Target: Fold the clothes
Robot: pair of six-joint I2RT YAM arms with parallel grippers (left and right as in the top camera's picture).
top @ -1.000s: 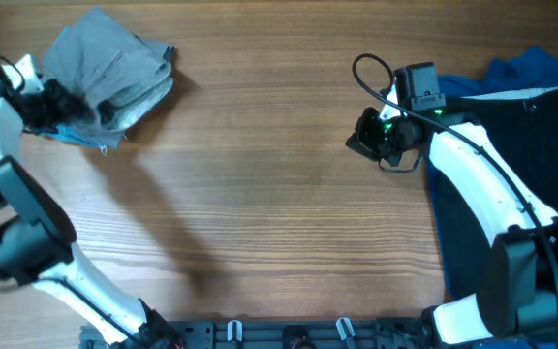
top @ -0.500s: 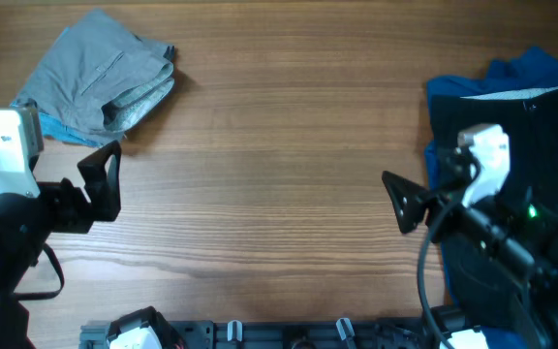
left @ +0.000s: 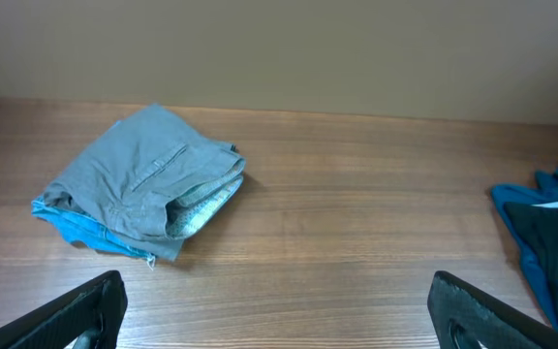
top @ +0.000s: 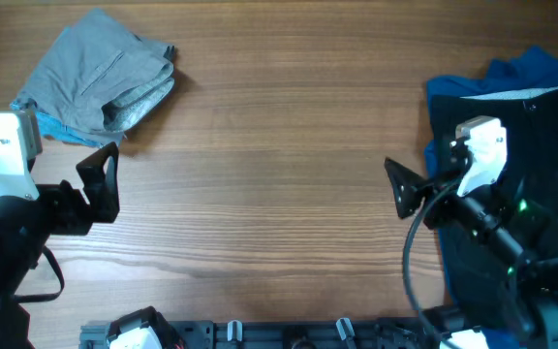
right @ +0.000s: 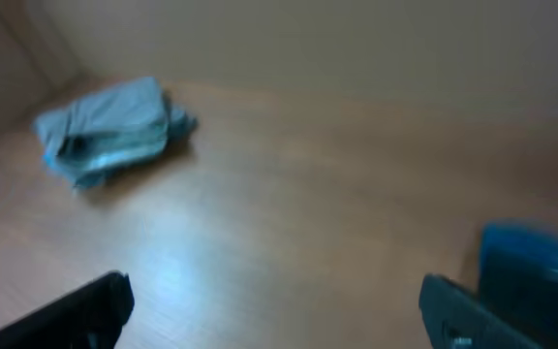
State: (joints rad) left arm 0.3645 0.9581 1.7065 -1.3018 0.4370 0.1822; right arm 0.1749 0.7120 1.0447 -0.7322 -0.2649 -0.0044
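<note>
A folded grey garment (top: 100, 73) lies at the table's far left, on top of a light blue piece (top: 51, 126) that sticks out under it. The left wrist view shows the grey garment (left: 139, 184) well ahead of my left gripper (left: 279, 310). A loose pile of dark and blue clothes (top: 516, 107) covers the right edge. My left gripper (top: 100, 184) hangs open on the left, holding nothing. My right gripper (top: 405, 189) is open too, beside the pile's left edge. In the blurred right wrist view, the right gripper (right: 274, 310) is empty.
The wooden table (top: 279, 174) stretches between the two lots of clothes. A black rail (top: 289, 334) runs along the front edge. A plain wall (left: 279, 48) closes the far side.
Both arms have risen well above the table. The left gripper let go of the grey folded garment and opened; the right gripper moved a little further right and opened.
</note>
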